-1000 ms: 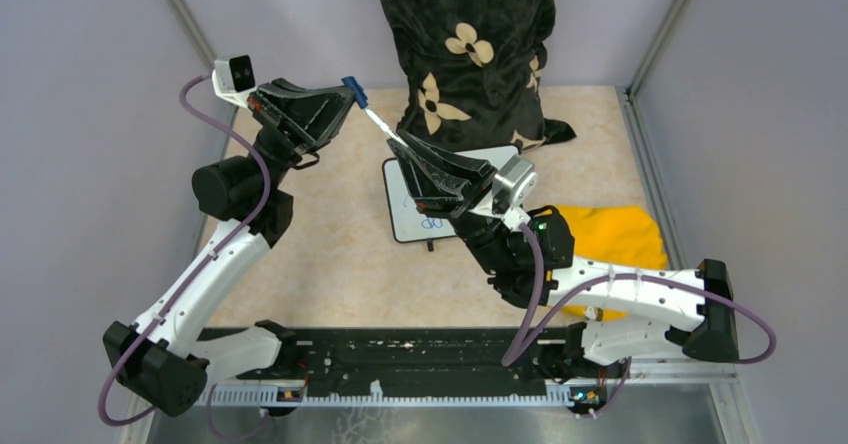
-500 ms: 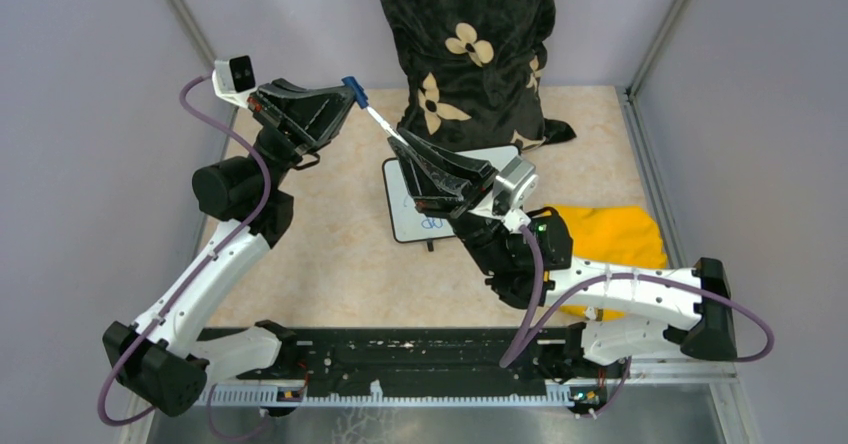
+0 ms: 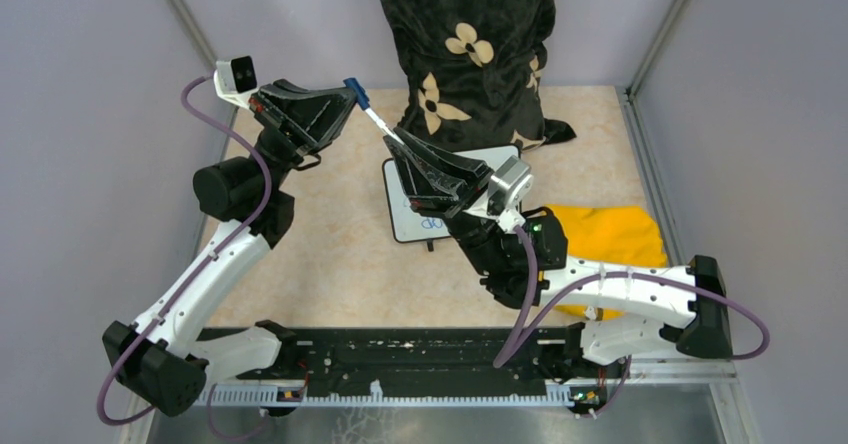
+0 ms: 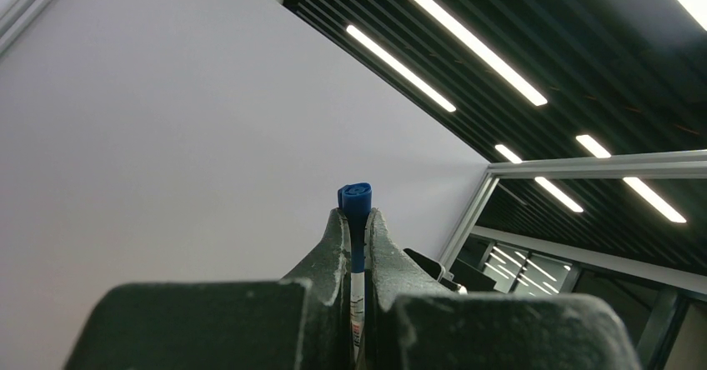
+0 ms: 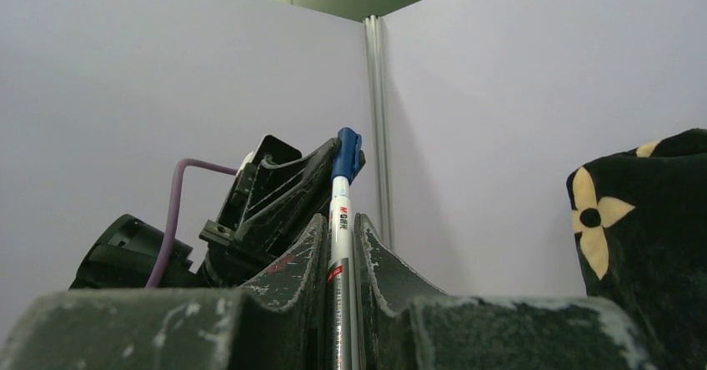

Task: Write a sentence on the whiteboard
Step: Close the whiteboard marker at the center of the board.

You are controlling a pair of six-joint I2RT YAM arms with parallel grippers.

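Where the left arm reaches over the far left part of the beige, stone-patterned counter (image 3: pixel 340 264), its black left tool (image 3: pixel 349 93) is raised in the air and clenched on the blue cap (image 3: pixel 353 89) of a thin white marker (image 3: pixel 378 124). In the left wrist view the two fingers (image 4: pixel 337 245) press this cap from both sides, and the end of the cap stands out a little above their tips.

From there the marker slants down to the right. Its white barrel is grasped by the black right tool (image 3: pixel 396 137); in the right wrist view the fingers (image 5: pixel 313 245) close on the barrel, and the printed label faces the camera. Both tools therefore hold the same marker, one at each end, in the air above the far left corner of the board.

Below the right tool lies the small white whiteboard with a thin black frame (image 3: pixel 404 222), flat on the middle of the counter. The right arm covers most of it, so only its left part and far right corner show. Of the sentence (image 3: pixel 432 222), only a few blue strokes are visible near the near left corner, and they cannot be read.

Behind the whiteboard, at the far edge, stands a black fabric cushion with cream flowers (image 3: pixel 465 44). To the right, a crumpled yellow cloth (image 3: pixel 610 234) lies on the counter, partly hidden by the right arm.
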